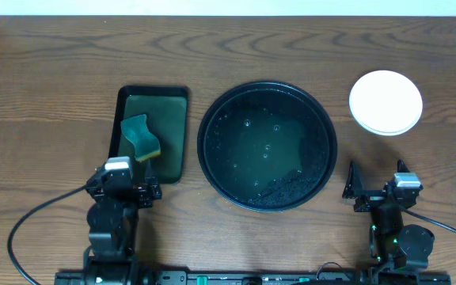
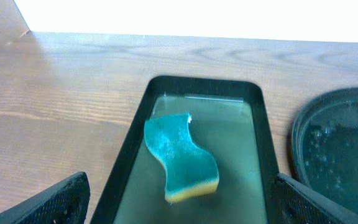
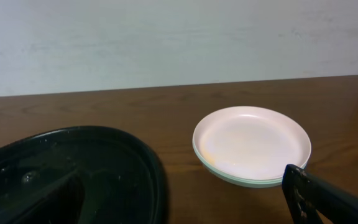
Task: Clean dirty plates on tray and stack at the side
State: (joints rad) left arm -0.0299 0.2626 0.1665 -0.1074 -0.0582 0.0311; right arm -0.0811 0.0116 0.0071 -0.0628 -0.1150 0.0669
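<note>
1. My left claw (image 1: 123, 184) hovers above the table, about 9 o'clock from the tray (image 1: 203, 147). Jaws spread wide, nothing between them.
2. My right claw (image 1: 376, 188) is at about 3 o'clock from the tray. Jaws also wide, holding nothing.
3. Left wrist view: both of my left claw's fingertips (image 2: 64, 198) frame the small rectangular tray (image 2: 204, 84). A teal sponge (image 2: 180, 155) with a yellow underside lies inside it.
4. The round black tray is at table centre, wet and speckled. The rectangular tray is just beside it at 9 o'clock, not touching.
5. The plates (image 1: 385, 103) are stacked on the wooden table (image 1: 54, 79) at 2 o'clock from the tray, well apart from it.
6. Right wrist view: the white plate is on top. Mint rims show under it, probably two, hard to count from this angle.
</note>
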